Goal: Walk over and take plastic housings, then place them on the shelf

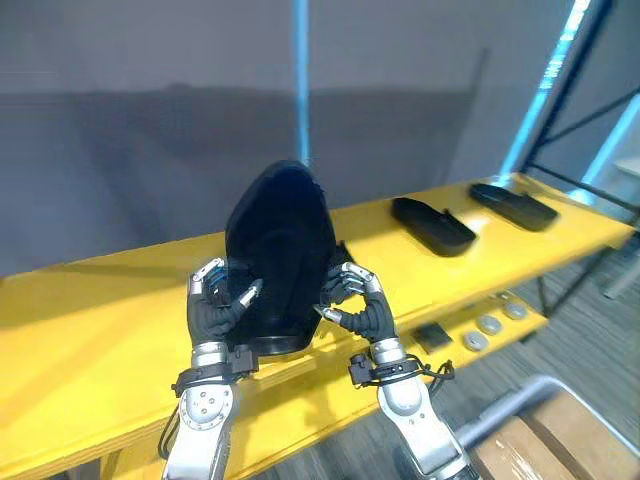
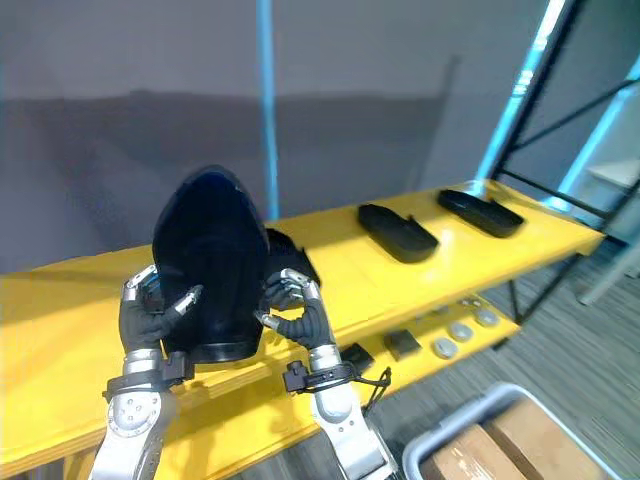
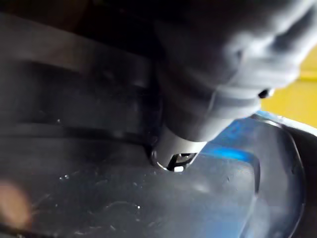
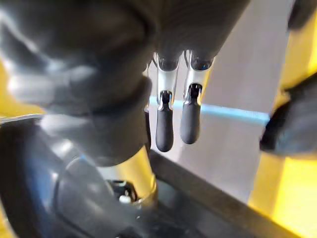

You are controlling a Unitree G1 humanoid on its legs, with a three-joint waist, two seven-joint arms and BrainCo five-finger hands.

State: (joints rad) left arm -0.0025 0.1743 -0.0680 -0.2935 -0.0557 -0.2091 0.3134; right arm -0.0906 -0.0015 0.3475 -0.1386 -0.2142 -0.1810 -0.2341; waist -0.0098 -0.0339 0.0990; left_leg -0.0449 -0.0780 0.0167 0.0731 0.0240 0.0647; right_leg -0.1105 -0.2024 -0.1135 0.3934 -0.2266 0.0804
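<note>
A large black plastic housing is upright in the air in front of the yellow shelf, held between both hands. My left hand grips its left edge, fingers and thumb curled onto it. On the right edge my right hand clasps it the same way. The left wrist view has the thumb pressed against the glossy dark shell. In the right wrist view, dark-tipped fingers hang over the housing's rim.
Two more flat black housings lie further right on the shelf. A lower yellow ledge carries small round parts and a black square piece. A bin with a cardboard box stands at the lower right. A grey wall lies behind.
</note>
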